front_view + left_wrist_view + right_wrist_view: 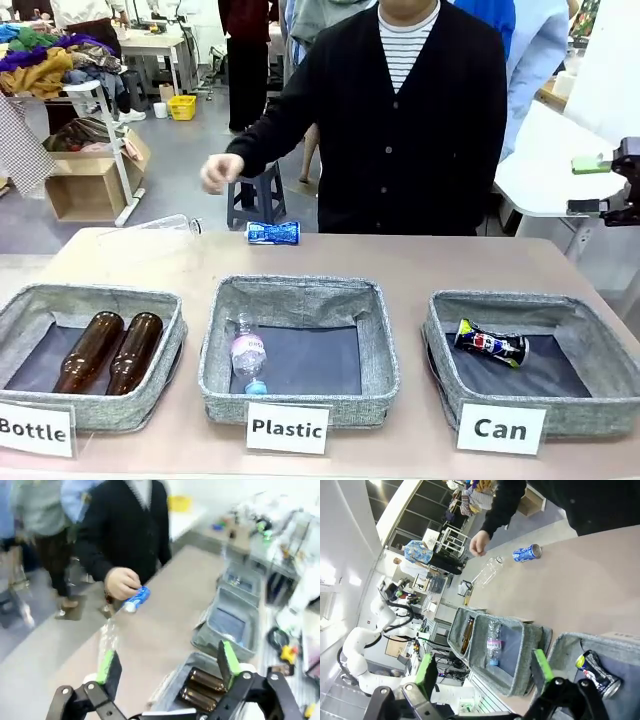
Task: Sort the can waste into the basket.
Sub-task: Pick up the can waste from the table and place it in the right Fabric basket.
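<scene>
1. Looking at the Can basket (590, 410), you find the dark can (491, 344) already lying inside it, so about half of the job seems done.
2. The blue can (273, 232) is left. It lies on the table, well apart from the Can basket, beyond its far left corner and near the table's far edge.
3. The left gripper (167, 657) and the right gripper (483, 666) both stand wide and hold nothing.
4. Between the Can basket and the blue can the table is bare, so you have room. Mind the person's hand (221, 171) just past that can.
</scene>
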`<state>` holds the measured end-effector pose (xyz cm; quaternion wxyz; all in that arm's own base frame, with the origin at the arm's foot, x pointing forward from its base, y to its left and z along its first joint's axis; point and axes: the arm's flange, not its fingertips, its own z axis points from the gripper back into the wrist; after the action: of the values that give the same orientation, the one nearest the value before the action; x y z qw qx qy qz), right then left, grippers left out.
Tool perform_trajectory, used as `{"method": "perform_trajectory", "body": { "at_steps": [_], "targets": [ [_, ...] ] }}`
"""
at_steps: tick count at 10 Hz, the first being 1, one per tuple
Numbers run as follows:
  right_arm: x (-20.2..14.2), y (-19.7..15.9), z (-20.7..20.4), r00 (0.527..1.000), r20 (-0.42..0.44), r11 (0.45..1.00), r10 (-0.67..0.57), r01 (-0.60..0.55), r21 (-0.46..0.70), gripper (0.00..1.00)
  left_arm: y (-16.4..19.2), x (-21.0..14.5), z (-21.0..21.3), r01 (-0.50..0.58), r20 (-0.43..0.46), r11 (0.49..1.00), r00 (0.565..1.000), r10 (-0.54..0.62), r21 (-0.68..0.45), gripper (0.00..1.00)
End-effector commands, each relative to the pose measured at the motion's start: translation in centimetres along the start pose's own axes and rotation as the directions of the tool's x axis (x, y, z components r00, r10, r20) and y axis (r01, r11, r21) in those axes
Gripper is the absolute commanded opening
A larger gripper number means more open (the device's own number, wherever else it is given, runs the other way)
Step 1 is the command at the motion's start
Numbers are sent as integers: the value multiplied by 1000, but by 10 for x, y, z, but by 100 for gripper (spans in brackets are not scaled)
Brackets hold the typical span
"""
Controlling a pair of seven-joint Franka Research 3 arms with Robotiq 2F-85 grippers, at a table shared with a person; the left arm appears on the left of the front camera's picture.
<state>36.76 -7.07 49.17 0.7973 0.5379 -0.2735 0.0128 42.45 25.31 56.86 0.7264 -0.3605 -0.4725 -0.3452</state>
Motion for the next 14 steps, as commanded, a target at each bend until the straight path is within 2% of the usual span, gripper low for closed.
{"method": "perform_trajectory", "body": {
  "at_steps": [1,3,5,6,8,12,14],
  "targets": [
    [-2,1,1,1000,-10,1000,6,-6,-2,100,9,-75,34,-26,169,999,985,20,35,100],
    [-2,1,1,1000,-10,1000,6,-6,-2,100,11,-109,40,-55,209,997,977,44,46,100],
    [-2,1,1,1000,-10,1000,6,-6,-2,100,13,-104,30,-39,178,999,984,31,38,100],
    [-2,1,1,1000,-10,1000,6,-6,-2,100,14,-93,24,-52,145,997,988,43,57,100],
    [-2,1,1,1000,-10,1000,6,-6,-2,100,14,-59,3,9,80,999,997,-11,33,100],
    [-2,1,1,1000,-10,1000,6,-6,-2,100,66,13,-85,-11,-166,999,986,2,-51,100],
    [-2,1,1,1000,-10,1000,6,-6,-2,100,75,30,-104,-35,-232,998,972,23,-49,100]
  ]
}}
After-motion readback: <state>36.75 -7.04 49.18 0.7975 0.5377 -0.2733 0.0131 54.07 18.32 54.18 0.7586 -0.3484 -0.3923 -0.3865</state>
